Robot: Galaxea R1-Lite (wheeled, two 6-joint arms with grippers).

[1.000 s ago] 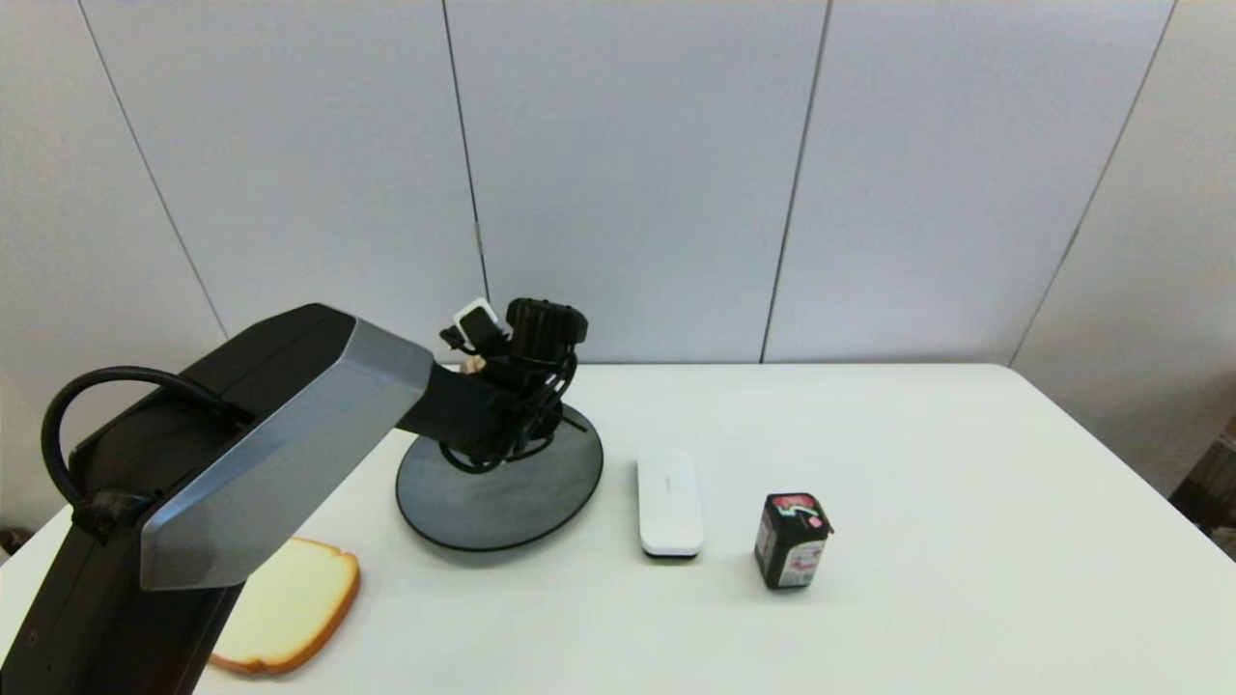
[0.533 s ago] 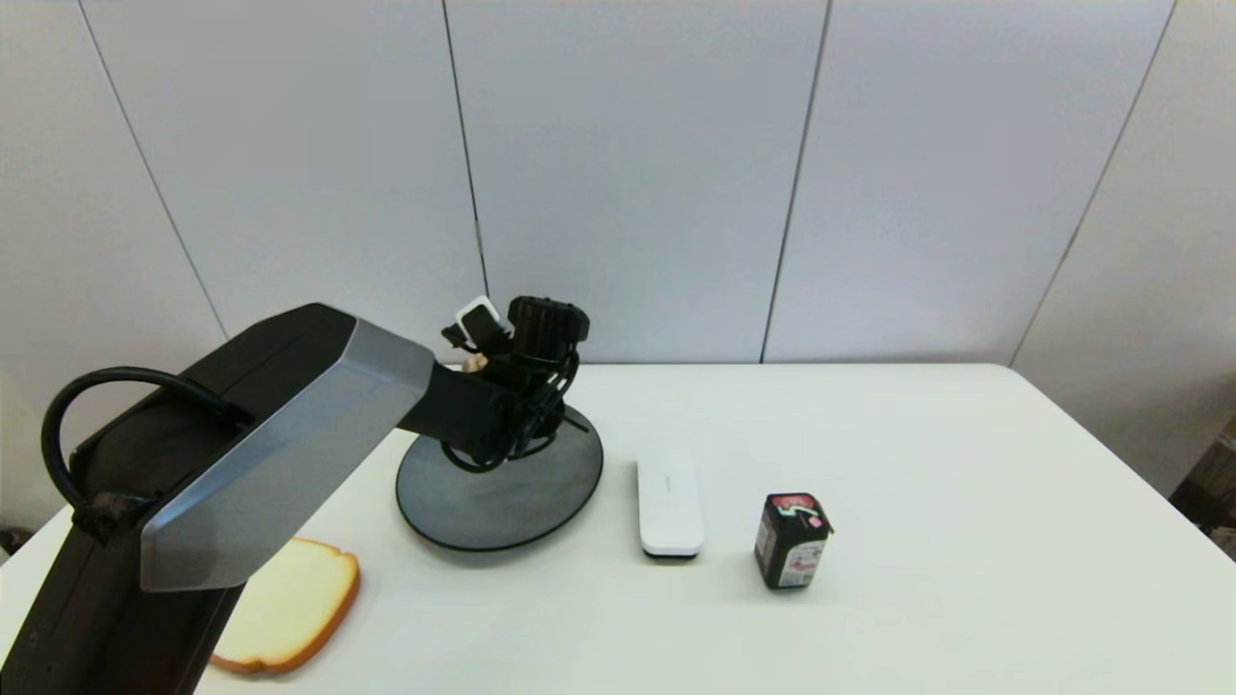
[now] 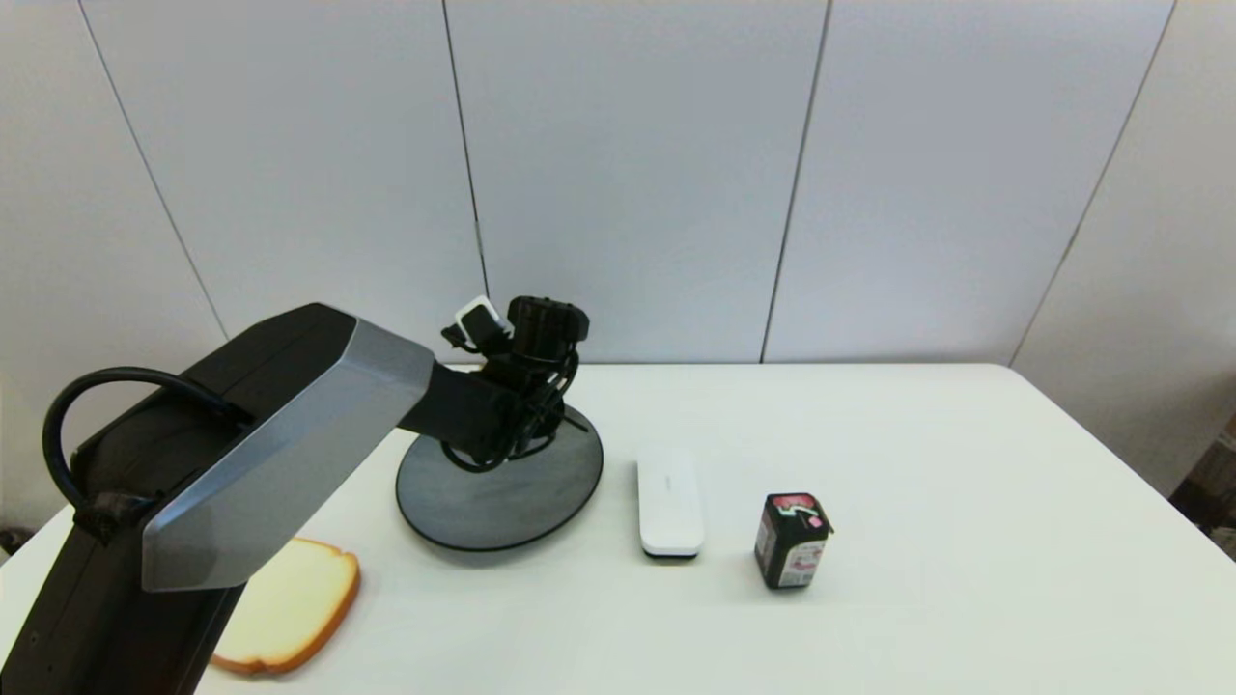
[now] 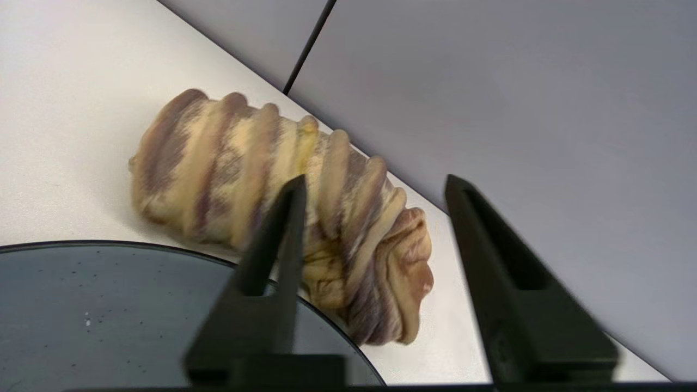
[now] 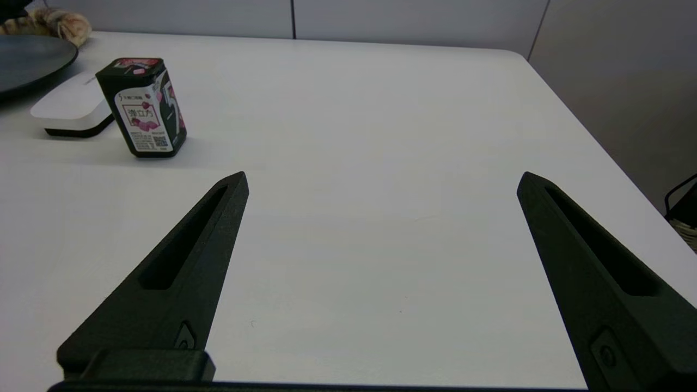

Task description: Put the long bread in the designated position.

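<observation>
Toast slice (image 3: 290,606): I see it at the table's near left edge, partly cut off behind my left arm.
Left gripper (image 4: 373,185): I have it over the far rim of the grey plate (image 3: 497,502), fingers apart and holding nothing.
Long bread (image 4: 283,218): it lies on the white table (image 3: 917,454) just past the plate, near the wall; one finger (image 4: 272,256) crosses in front of its middle, the other stands clear of its end.
Hidden: in my head view the wrist blocks the bread entirely.
Remote (image 3: 668,504), small black carton (image 3: 792,541): right of the plate, side by side.
Right gripper (image 5: 381,182): spread wide, empty, low over bare table at the right.
</observation>
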